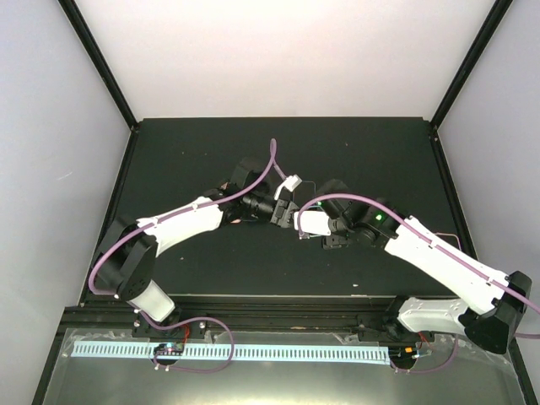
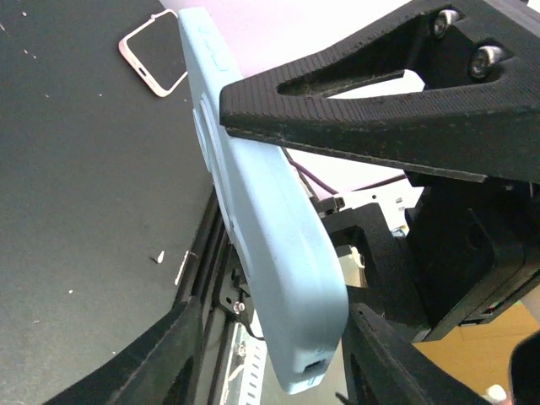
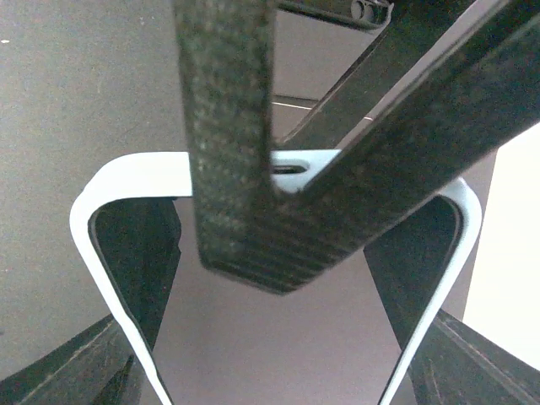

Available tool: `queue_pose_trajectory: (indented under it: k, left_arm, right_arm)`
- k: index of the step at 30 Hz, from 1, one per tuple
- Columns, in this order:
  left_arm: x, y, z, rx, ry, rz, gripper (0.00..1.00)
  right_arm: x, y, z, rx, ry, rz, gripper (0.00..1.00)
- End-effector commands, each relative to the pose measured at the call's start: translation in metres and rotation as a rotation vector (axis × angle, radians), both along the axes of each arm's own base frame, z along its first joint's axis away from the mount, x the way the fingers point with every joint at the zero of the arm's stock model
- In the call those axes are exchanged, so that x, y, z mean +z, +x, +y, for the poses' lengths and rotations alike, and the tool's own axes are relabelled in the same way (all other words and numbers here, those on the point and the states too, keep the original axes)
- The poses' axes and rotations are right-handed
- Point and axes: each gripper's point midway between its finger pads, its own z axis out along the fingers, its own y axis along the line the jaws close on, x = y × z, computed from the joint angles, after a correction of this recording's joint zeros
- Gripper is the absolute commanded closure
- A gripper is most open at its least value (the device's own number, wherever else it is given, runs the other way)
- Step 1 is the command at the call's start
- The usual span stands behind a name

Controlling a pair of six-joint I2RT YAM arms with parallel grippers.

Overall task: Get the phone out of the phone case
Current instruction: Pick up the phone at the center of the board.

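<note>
My right gripper [image 3: 278, 354] is clamped across the phone case [image 2: 270, 236], holding it up off the table [image 2: 84, 211] so my left gripper [image 2: 278, 310] can straddle its port end (can't tell if that's biting yet). The phone [image 2: 156, 52] is still in the case.

In the top view the phone case [image 1: 313, 223] is mostly buried where the left tool [image 1: 287, 213] and right tool [image 1: 325, 226] meet. Their fingertips there are too small and crowded to tell apart. The phone [image 1: 291, 180] is in the held case, between the two tools. The left wrist view cuts the case's upper end at the top edge, and a ribbed finger [image 2: 354, 110] covers part of its side. In the right wrist view a blurred finger [image 3: 236, 169] crosses the case's rim, and the bottom edge cuts off the rest of the case.
</note>
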Motion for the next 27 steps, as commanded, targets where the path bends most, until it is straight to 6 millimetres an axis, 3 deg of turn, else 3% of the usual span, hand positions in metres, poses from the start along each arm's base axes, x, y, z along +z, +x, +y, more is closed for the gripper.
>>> queue_pose_trajectory:
  k: [1, 8, 14, 22, 27]
  left_arm:
    - [0.012, 0.002, -0.009, -0.018, -0.028, -0.033, 0.57]
    - [0.007, 0.007, -0.009, 0.003, -0.006, -0.031, 0.82]
    - [0.006, 0.009, -0.009, 0.018, 0.002, -0.038, 0.96]
    - [0.015, 0.016, -0.001, 0.024, -0.02, -0.054, 0.98]
    - [0.026, 0.029, 0.011, 0.055, -0.044, -0.067, 0.99]
  right_arm:
    - [0.023, 0.015, 0.008, -0.019, 0.029, -0.108, 0.4]
    - [0.021, 0.018, 0.008, -0.024, 0.01, -0.124, 0.4]
    - [0.024, 0.021, 0.007, -0.031, 0.004, -0.145, 0.39]
    - [0.038, 0.025, 0.006, -0.064, 0.047, -0.192, 0.08]
    - [0.07, 0.03, 0.011, -0.09, 0.156, -0.225, 0.0]
